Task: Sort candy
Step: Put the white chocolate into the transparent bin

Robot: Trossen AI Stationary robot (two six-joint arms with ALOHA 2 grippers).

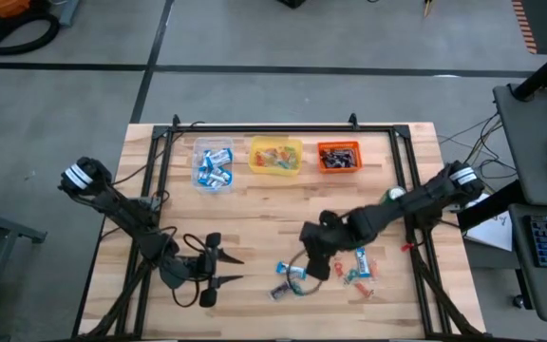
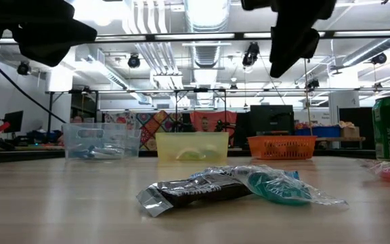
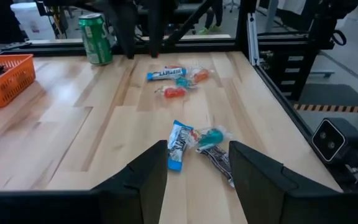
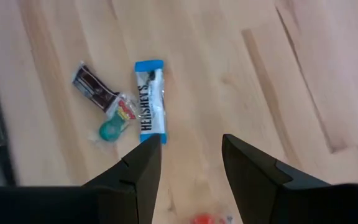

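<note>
Pale wood-plank tabletop (image 1: 254, 214) inside a black metal frame (image 1: 283, 127). Along the 12 o'clock edge, three square tubs in a row with gaps between: clear plastic tub (image 1: 214, 163) with blue-and-white sweets, yellow tub (image 1: 275, 156), orange mesh tub (image 1: 338, 157) with dark ones.

Loose candy sits toward 5 o'clock: a blue-and-white wrapped bar (image 4: 150, 101), a dark brown wrapped bar (image 4: 92, 85) and a small teal sweet in clear wrap (image 4: 112, 127) bunched together, touching; a second scatter of red, orange and blue pieces (image 1: 356, 271) just to their 3 o'clock side, near the frame rail.

Right gripper (image 4: 188, 160) hovers above the bunch, fingers apart, nothing between them. Left gripper (image 1: 224, 267) parked at 7 o'clock, fingers spread, empty, pointing toward 3 o'clock.

Green drink can (image 3: 96, 38) stands upright at the 3 o'clock edge. Bare wood between tubs and loose candy.
</note>
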